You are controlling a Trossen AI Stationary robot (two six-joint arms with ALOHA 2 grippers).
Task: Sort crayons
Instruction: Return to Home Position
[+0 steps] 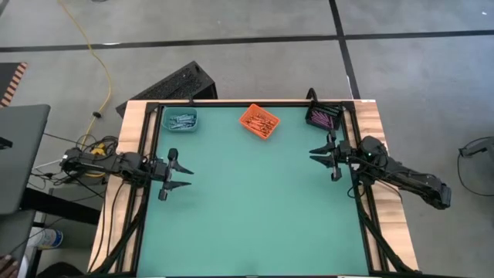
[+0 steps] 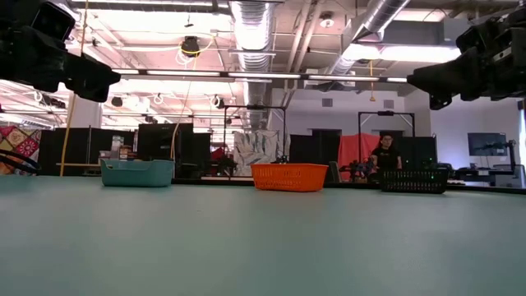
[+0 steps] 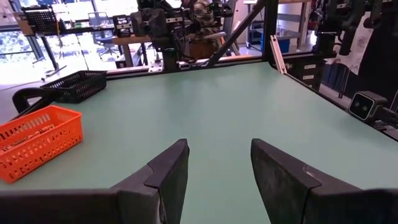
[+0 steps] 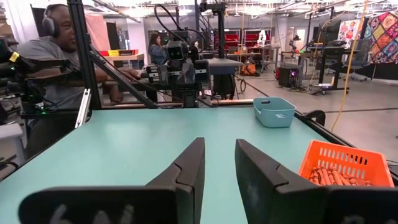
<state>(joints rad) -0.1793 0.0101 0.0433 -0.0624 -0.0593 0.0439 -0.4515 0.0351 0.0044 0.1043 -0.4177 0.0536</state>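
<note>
Since the only crayons (image 1: 259,120) you can see lie sorted in the teal bin (image 2: 137,173), orange bin (image 2: 288,178) and black bin (image 2: 414,181) along the far edge, the job looks done. Your left gripper (image 1: 185,177) and right gripper (image 1: 315,155) hang part-open and empty at the left and right sides, apparently parked clear.

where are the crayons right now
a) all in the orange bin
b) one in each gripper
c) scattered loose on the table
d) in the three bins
D: the high view shows crayons lying inside the teal bin, the orange bin and the black bin, while the left gripper and the right gripper are open and hold nothing, at the table's sides.
</note>
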